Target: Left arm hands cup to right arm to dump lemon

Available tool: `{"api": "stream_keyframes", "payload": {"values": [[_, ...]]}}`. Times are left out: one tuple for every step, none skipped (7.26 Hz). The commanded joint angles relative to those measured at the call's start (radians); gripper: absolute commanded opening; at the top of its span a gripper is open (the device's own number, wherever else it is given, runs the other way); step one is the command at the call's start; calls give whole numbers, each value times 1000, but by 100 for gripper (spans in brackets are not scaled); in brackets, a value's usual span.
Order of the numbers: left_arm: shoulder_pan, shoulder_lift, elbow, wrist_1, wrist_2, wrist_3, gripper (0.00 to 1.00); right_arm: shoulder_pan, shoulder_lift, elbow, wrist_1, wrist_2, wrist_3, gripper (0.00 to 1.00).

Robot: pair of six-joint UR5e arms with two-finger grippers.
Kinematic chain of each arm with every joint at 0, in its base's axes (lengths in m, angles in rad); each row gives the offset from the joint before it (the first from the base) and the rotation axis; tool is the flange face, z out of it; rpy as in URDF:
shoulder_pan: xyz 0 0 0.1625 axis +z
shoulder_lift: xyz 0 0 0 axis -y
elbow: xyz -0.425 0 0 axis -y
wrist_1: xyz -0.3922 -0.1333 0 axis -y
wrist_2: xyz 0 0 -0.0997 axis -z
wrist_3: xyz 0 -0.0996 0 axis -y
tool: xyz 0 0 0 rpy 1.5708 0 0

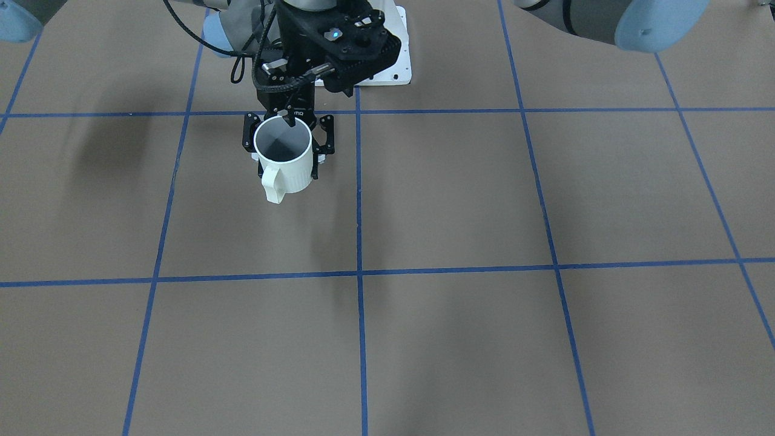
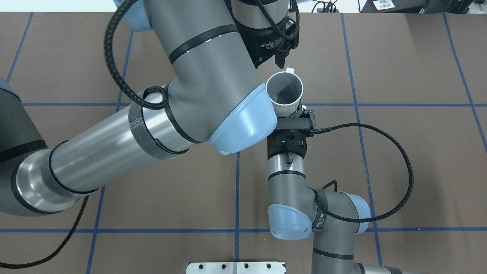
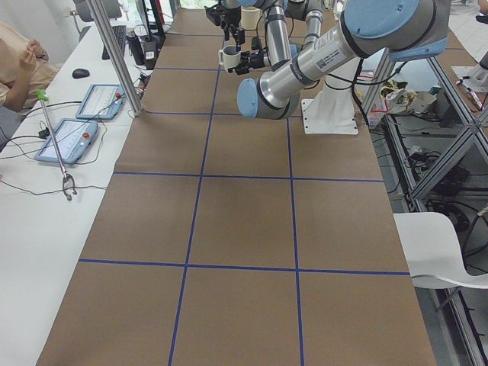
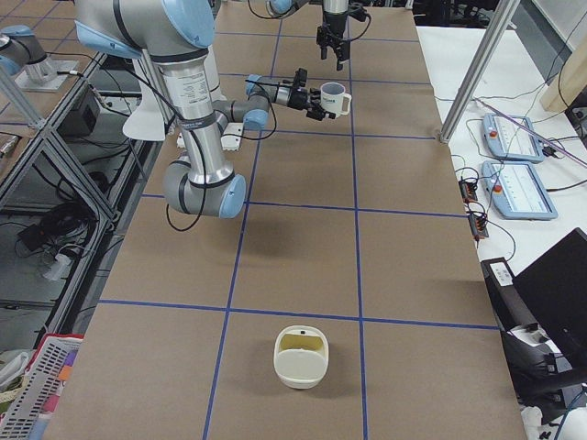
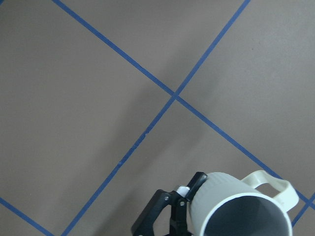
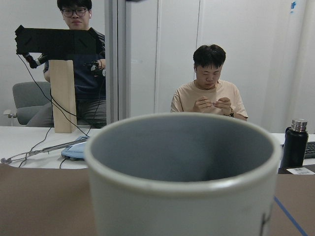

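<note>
"Where's the small white mug with the loop handle [image 2: 284,91]?"

"Up off the brown paper-covered table with blue tape lines [image 2: 399,163]. It's upright, with the handle pointing away from the robot. The right arm's slim black linkage claw [image 1: 287,158] is clamped on its sides."

"And the other one?"

"The left arm's black claw [image 2: 281,58] hangs just above the rim, fingers parted, holding nothing, clear of the mug."
</note>
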Motion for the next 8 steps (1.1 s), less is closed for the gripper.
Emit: {"api": "stream_keyframes", "payload": {"values": [[34,-4,3,-16,-13,23,99,-3,6,8,11,-2,0,30],[30,-3,0,-9,-63,18,100,-3,12,9,13,-1,0,30],[33,0,7,9,-59,-2,100,-3,14,11,13,-1,1,30],[34,0,7,23,-41,-11,100,-5,14,12,13,-2,1,31],[34,2,15,23,-16,-14,100,-5,14,15,13,-4,3,32],[33,0,23,26,-18,-17,100,-8,12,18,13,-4,3,32],[31,2,26,24,-16,-16,99,-11,12,23,13,-5,3,32],[30,0,30,23,-18,-17,94,-12,12,25,14,-7,1,33]]}}
